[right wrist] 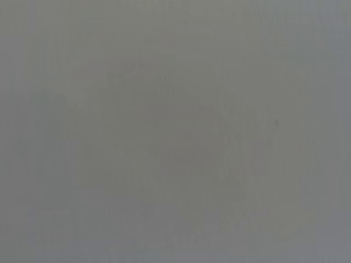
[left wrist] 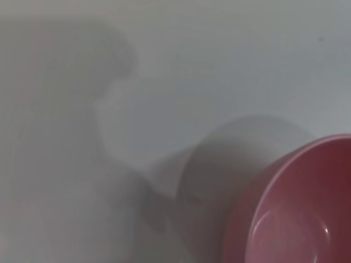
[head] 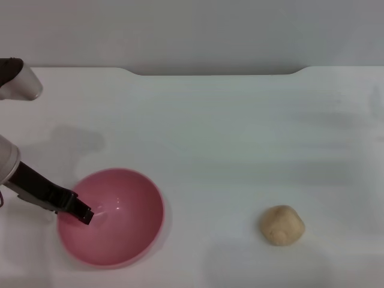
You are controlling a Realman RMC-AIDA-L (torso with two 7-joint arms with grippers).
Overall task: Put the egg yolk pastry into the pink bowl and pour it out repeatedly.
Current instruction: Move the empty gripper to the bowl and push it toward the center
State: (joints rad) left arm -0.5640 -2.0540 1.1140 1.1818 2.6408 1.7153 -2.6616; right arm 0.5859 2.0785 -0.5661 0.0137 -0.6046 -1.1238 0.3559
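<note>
Fingers: left gripper (head: 84,214) sits at the pink bowl's (head: 129,240) left rim, dark tips reaching over the edge into the bowl; placed as for a pinch on the rim wall, but spread vs pressed together can't be told.

Right gripper: not in any view; right wrist view shows only blank grey.

Bowl: upright on white table (head: 240,132), mouth up, empty; in left wrist view (left wrist: 307,213) rim and inside show.

Egg yolk pastry (head: 282,225): on table, well apart from bowl, off to the robot's right of it. Roundish lump, no clear long axis or pointing direction.

Judgement: pastry lies on the right arm's side, so right arm prob. nearer for pickup; left arm is w/ the bowl.
</note>
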